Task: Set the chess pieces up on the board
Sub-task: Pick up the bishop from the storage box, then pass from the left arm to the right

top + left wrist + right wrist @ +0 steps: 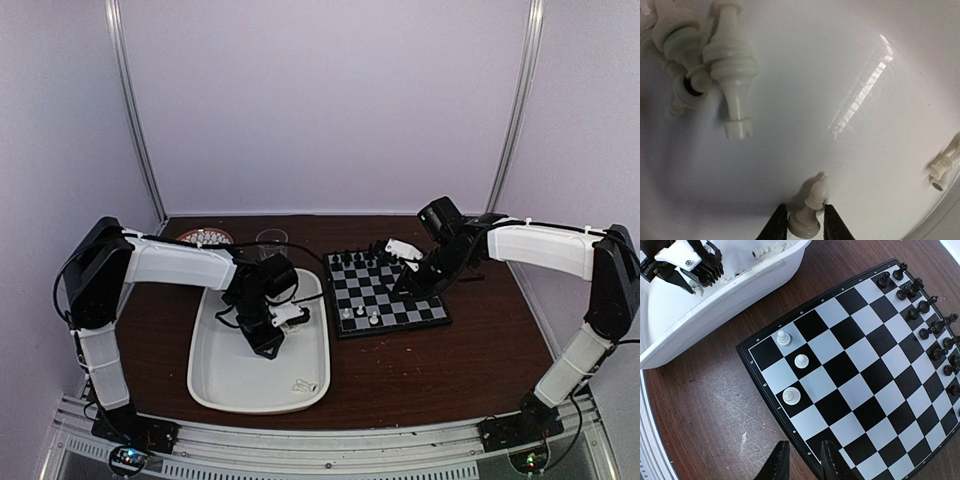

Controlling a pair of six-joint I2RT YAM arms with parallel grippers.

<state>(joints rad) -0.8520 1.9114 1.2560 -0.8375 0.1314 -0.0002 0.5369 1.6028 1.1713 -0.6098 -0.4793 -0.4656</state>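
Observation:
My left gripper is down in the white tray, its two black fingers closed against the sides of a small white bishop-like chess piece that rests on the tray floor. More white chess pieces lie tumbled at the upper left, and others lie at the right edge. On the board stand three white pieces near one corner and a row of black chessmen along the far side. My right gripper hovers open over the board's lettered edge, nothing between its fingers.
The tray sits left of the board on the dark wooden table. A round dish with white bits and a clear cup stand at the back left. Pale walls close in on three sides.

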